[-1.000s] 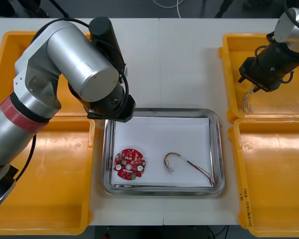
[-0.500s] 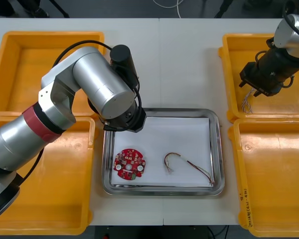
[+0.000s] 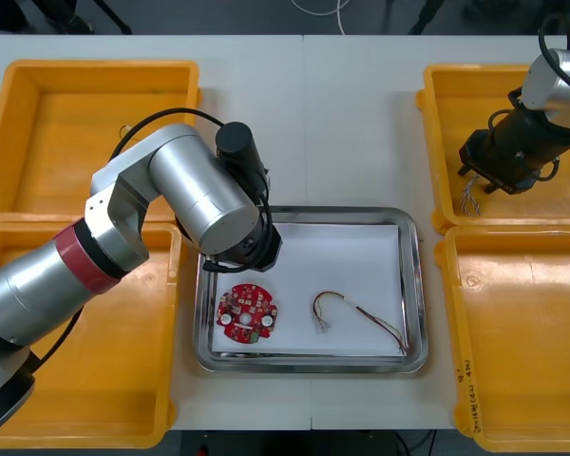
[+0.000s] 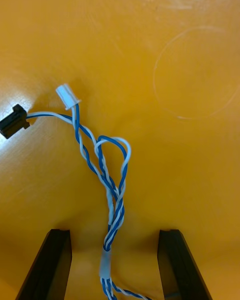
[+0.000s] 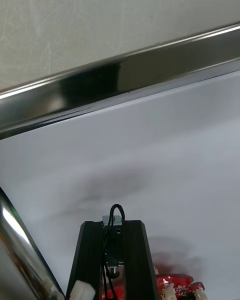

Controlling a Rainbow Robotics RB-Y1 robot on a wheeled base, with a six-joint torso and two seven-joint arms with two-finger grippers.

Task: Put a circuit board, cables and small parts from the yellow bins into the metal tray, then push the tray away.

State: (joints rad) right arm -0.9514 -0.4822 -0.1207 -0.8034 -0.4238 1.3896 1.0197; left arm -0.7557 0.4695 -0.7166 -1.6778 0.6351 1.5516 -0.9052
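Sliding in from 9 o'clock, the left arm point(image 3: 195, 190) is now reaching over the 10 o'clock corner of the metal tray point(image 3: 309, 211). Its left claw point(image 5: 112, 227) is pinching a small metal part point(image 5: 111, 220) near the red circuit board point(image 3: 248, 313), so another piece is nearly going in. At 2 o'clock, the right claw point(image 4: 112, 232) is hanging spread around the blue and white cable point(image 4: 107, 180). Writing on the 5 o'clock yellow bin point(image 3: 468, 394) is looking too tiny to read.

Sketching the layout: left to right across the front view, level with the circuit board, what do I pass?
The near left yellow bin, metal tray's left rim, round red circuit board, red and yellow cable, near right yellow bin. Skipped: left pincer over the tray's far left corner, right pincer over the far right bin.
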